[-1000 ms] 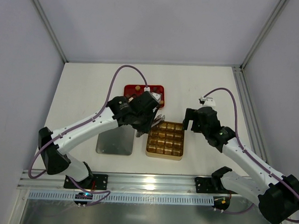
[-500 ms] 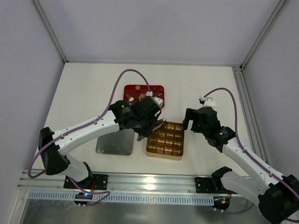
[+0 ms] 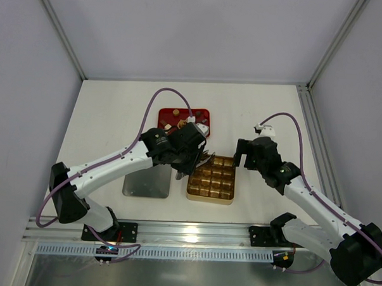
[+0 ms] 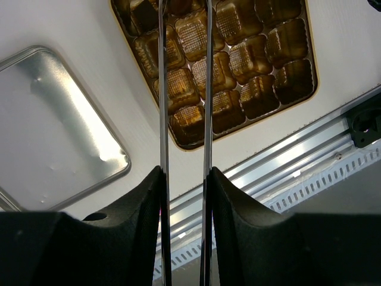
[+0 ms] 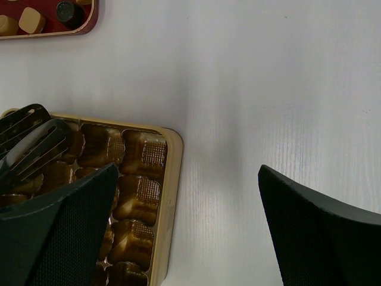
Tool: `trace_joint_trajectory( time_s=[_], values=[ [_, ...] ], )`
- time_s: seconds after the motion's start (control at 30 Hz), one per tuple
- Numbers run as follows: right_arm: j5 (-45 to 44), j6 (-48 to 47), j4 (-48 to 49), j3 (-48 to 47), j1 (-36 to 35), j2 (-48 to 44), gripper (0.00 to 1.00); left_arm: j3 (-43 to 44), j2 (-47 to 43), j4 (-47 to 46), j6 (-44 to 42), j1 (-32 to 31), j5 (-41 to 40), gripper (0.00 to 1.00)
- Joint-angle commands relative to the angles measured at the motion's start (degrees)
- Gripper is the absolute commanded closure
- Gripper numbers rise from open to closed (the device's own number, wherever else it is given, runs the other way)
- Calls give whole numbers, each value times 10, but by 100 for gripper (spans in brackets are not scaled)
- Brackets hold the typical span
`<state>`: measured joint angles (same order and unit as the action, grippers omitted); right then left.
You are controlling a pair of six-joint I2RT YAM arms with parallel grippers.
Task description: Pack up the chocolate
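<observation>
Above the square gold gridded tin point(image 3: 210, 201), at its far-left corner, the left gripper point(image 3: 205, 159) hangs, fingers narrowly apart, presumably delivering bite-sized chocolate point(image 5: 31, 21); grip unseen.

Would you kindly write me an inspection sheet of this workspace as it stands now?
Surface: white table, no spills seen.
Job's things: chocolate in the red tray; gold tin, visible cells look empty.
Clutter: silver lid left of the tin.
Grippers: left gripper over the tin's far-left corner, hold unclear; right gripper open over bare table.
Cables: purple cable on each arm, clear of the tin.
Surroundings: pale walls, aluminium rail at the near edge.
</observation>
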<state>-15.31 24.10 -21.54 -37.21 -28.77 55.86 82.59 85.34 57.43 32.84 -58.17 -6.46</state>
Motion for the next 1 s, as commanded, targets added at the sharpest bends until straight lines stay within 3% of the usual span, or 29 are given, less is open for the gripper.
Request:
trace_joint_trajectory(
  time_s=[0.0,0.17,0.33,0.47,0.67,0.97],
  values=[
    [-11,2,9,3,-1,-15,0,5,-4,-17,5,-3,-10,64],
    [-10,2,10,3,0,-14,0,17,-11,-12,3,-4,-15,64],
    [-9,2,9,0,0,-15,0,63,-31,4,-1,1,-71,64],
    [-7,1,10,-1,-1,-14,0,100,-23,29,-10,53,-95,64],
    [1,-3,13,-4,-1,-10,0,154,50,40,-59,142,-121,64],
    [8,-13,12,-11,-1,-4,0,209,169,22,-118,212,-124,64]
  ],
)
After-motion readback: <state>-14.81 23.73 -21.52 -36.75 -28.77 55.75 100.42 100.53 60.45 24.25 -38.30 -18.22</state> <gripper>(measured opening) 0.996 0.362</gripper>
